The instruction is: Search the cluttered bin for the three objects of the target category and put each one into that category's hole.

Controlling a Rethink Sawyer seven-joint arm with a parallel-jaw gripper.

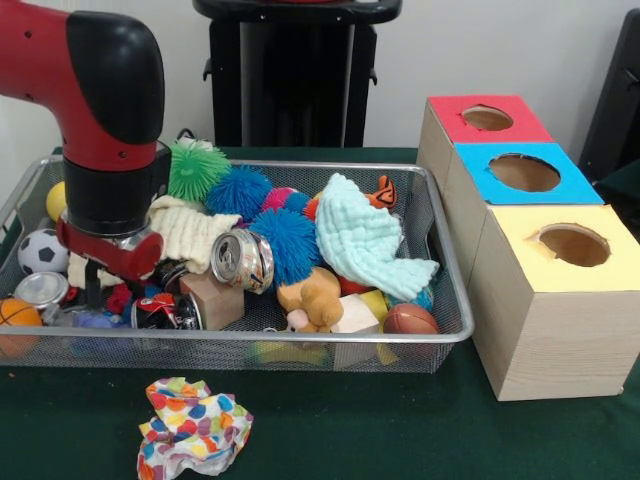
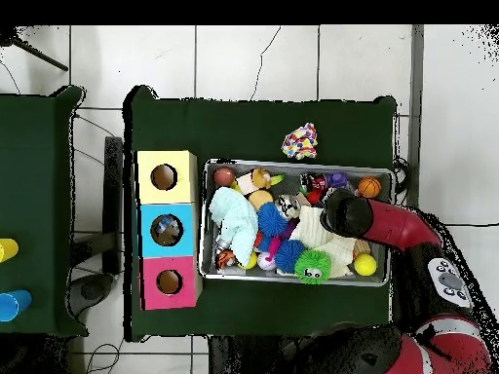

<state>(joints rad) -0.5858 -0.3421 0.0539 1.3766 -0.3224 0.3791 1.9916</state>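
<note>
The wire-mesh bin [image 1: 300, 337] is full of toys, cloths and cans; it also shows in the overhead view [image 2: 292, 281]. My gripper [image 1: 94, 288] is down inside the bin's left end in the front view, under the red and black wrist and among cans and small toys. In the overhead view the arm's black head [image 2: 346, 212] hides it. I cannot make out any clear wrinkly plastic piece in the clutter. Three wooden boxes with holes stand beside the bin, with red [image 1: 445, 115], blue [image 1: 480, 165] and yellow [image 1: 520, 225] tops.
A dotted multicoloured cloth [image 1: 193, 428] lies on the green table outside the bin's front rim. A silver can [image 1: 243, 262], a wooden block [image 1: 212, 298], a cream cloth [image 1: 190, 232], a mint cloth [image 1: 365, 240] and blue spiky balls [image 1: 240, 192] crowd the bin.
</note>
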